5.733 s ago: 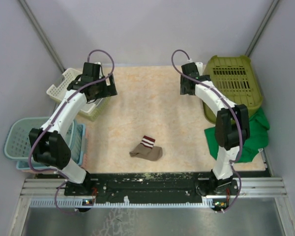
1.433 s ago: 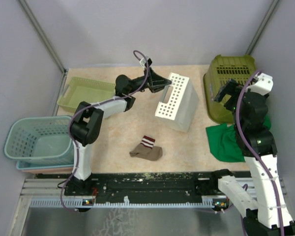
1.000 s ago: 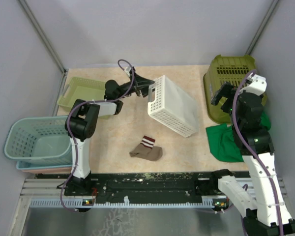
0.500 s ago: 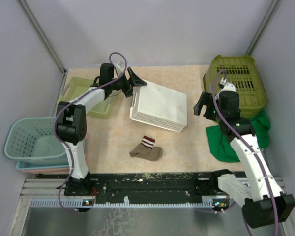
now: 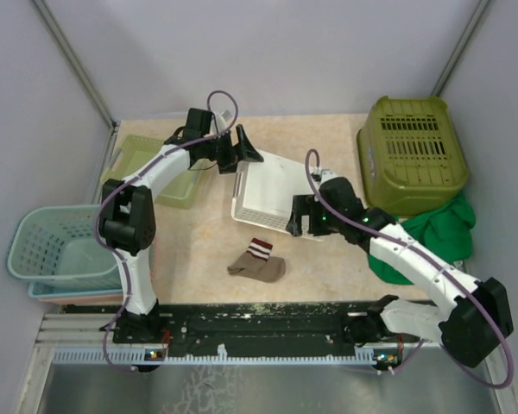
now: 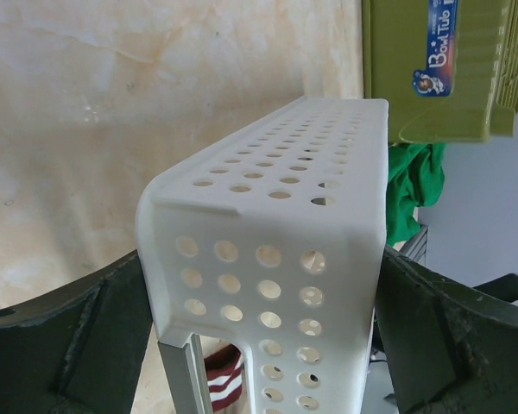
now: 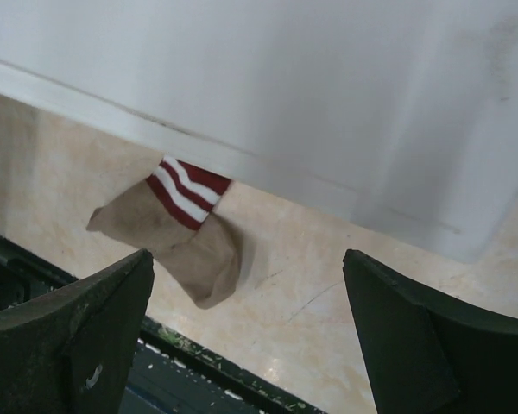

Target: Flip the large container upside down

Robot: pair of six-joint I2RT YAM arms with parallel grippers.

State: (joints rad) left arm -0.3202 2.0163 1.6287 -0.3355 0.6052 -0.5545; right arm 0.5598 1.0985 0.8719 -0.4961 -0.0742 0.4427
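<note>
The white perforated container (image 5: pixel 281 190) is tilted above the table middle with its solid bottom facing up. It fills the left wrist view (image 6: pixel 276 216) and the top of the right wrist view (image 7: pixel 285 86). My left gripper (image 5: pixel 236 152) straddles its far-left end wall, one finger on each side (image 6: pixel 259 285). My right gripper (image 5: pixel 303 217) is open and empty. It hovers at the container's near edge, over bare table (image 7: pixel 248 259) next to the sock.
A brown sock with red and white stripes (image 5: pixel 257 261) lies just in front of the container (image 7: pixel 177 224). An olive basket (image 5: pixel 410 151) sits upside down at the right, above a green cloth (image 5: pixel 427 237). A light green tray (image 5: pixel 147 164) and teal baskets (image 5: pixel 60 250) stand at the left.
My left arm lifted the white container out of the green tray, carried it to the middle and rolled it bottom up. My right arm swung down from the olive basket to the container's near edge.
</note>
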